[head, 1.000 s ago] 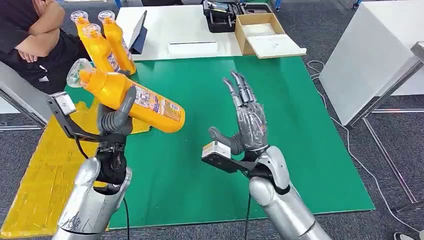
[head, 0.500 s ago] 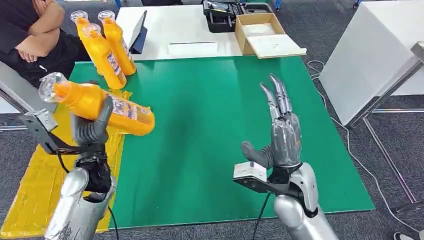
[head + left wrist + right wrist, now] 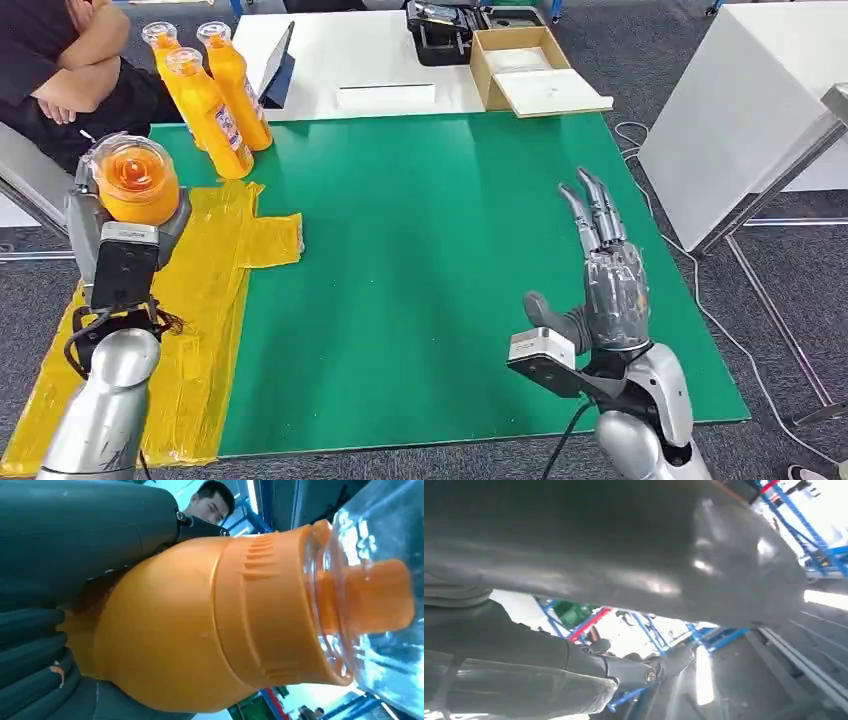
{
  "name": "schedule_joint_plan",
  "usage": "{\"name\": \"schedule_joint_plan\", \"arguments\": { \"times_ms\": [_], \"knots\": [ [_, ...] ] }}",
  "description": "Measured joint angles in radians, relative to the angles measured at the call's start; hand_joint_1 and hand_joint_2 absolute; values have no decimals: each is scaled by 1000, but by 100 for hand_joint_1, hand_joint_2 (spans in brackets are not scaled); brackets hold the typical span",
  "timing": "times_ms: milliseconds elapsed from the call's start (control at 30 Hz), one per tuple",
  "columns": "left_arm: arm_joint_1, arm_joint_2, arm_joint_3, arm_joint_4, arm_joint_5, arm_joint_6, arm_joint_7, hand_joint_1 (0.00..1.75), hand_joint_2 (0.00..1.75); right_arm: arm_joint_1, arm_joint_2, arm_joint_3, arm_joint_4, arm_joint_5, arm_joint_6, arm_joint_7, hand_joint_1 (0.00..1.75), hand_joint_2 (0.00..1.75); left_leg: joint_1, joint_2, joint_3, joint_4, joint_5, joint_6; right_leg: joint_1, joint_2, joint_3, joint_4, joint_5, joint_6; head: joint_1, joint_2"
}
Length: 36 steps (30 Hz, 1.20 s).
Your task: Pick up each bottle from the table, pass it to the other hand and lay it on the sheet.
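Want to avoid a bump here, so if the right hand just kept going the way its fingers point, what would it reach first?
The right hand is open, fingers aimed forward and up over the green mat. Nothing stands in that line as far as the head view shows; the cardboard box lies farther off and left of it, though depth is uncertain.

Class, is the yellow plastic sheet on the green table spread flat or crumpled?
Spread mostly flat: the yellow plastic sheet lies open along the green table, wrinkled, its far corner bunched.
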Motion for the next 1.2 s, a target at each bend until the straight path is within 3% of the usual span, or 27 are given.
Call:
{"name": "schedule_joint_plan", "arguments": {
  "times_ms": [367,633,1100,1133,1167,1200],
  "knots": [
    [14,78,-43,137,-296,46,61,175,175,89,-87,-55,-9,-253,90,-74,0,0,0,0,0,0,0,0,0,0,0,0,0,0,0,0],
    [49,97,-102,286,-398,22,80,175,175,94,-161,-45,2,-317,89,-104,0,0,0,0,0,0,0,0,-1,0,0,0,0,0,0,0],
    [52,100,-159,449,-469,26,100,175,175,88,-184,-18,4,-332,113,-104,0,0,0,0,0,0,0,0,0,0,0,0,0,0,0,0],
    [49,100,-165,467,-484,32,105,145,175,85,-184,-13,4,-331,120,-104,0,0,0,0,0,0,0,0,0,0,0,0,0,0,0,0],
    [46,100,-171,488,-500,39,111,23,175,82,-183,-8,4,-329,129,-103,0,0,0,0,0,0,0,0,0,0,0,0,0,0,0,0],
    [44,100,-177,507,-514,42,119,0,175,79,-183,-3,4,-328,137,-103,0,0,0,0,0,0,0,0,0,0,0,0,0,0,0,0]
  ]
}}
